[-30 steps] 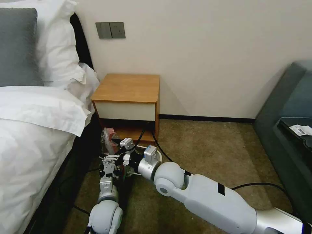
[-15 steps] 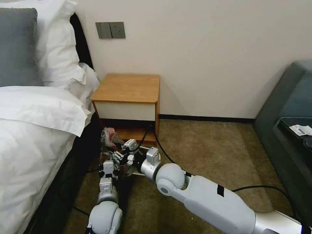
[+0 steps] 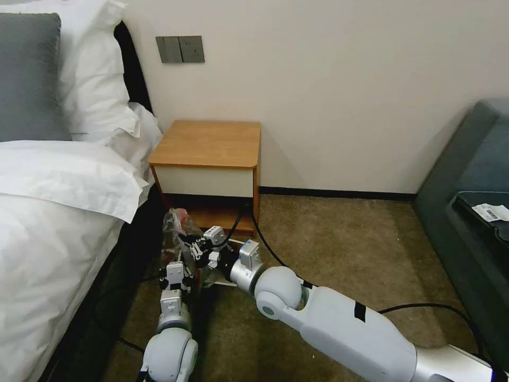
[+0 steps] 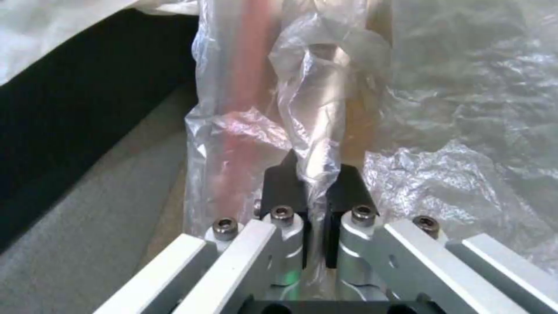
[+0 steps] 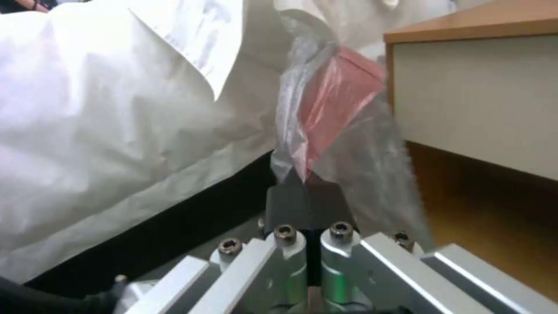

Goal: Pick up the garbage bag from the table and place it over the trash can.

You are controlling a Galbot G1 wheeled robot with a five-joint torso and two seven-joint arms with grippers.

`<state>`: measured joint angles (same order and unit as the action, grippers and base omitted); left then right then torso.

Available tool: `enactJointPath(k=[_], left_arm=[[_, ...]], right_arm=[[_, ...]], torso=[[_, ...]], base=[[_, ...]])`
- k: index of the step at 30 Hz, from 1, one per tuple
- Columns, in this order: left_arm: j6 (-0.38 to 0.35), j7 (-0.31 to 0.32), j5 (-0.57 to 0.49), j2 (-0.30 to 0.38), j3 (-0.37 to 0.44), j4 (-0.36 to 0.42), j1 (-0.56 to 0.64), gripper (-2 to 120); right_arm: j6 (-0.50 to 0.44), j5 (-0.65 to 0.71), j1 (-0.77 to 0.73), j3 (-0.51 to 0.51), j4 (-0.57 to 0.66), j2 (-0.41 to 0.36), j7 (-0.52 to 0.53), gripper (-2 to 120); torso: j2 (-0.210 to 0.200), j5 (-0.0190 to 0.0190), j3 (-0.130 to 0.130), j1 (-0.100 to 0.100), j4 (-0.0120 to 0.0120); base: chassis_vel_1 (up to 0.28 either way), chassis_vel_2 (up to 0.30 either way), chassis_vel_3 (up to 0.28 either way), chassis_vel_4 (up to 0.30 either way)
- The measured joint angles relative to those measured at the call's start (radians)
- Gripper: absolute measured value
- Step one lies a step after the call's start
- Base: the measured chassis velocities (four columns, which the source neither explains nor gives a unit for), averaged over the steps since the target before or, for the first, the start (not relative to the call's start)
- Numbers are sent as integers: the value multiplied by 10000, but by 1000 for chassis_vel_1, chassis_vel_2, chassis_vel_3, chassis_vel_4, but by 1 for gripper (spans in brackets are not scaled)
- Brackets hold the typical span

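My left tool (image 4: 314,192) and right tool (image 5: 307,198) each pinched the garbage bag (image 3: 177,233), held low before the counter (image 3: 207,144) beside the bed (image 3: 47,228), presumably to spread its rim

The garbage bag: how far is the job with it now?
Done: the garbage bag is off the table. In hand: the left gripper and right gripper are each shut on the bag, low in front of the table beside the bed. Left: placing it over the trash can.
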<state>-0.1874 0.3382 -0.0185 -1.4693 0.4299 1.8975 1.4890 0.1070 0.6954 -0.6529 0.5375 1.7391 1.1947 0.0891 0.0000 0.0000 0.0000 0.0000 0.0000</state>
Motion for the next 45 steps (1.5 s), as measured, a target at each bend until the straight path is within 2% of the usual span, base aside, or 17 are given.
enactJointPath(k=[15,22,34,41,45], left_arm=[[270,2,-310,-10,486,388,328,3],[284,-4,-612,12,689,917,710,3],[219,-54,-1593,64,1097,1650,1008,3],[-244,-141,-2933,145,1355,2363,1145,3],[-348,-209,-3168,238,1417,2685,1287,3]], right_arm=[[-212,-317,-533,-748,174,-623,-155,0],[-344,-571,-1065,-1289,288,-991,-372,0],[-590,-772,-1697,-1967,348,-1512,-621,0],[-739,-922,-2093,-2496,452,-1835,-849,0],[-811,-991,-2221,-2758,467,-1979,-963,0]], torso=[[0,1,0,0,0],[0,2,0,0,0],[1,1,-1,-1,0],[0,1,-1,-1,-1],[0,1,-1,0,1]], base=[[0,0,0,0],[0,0,0,0],[0,0,0,0],[0,0,0,0],[0,0,0,0]])
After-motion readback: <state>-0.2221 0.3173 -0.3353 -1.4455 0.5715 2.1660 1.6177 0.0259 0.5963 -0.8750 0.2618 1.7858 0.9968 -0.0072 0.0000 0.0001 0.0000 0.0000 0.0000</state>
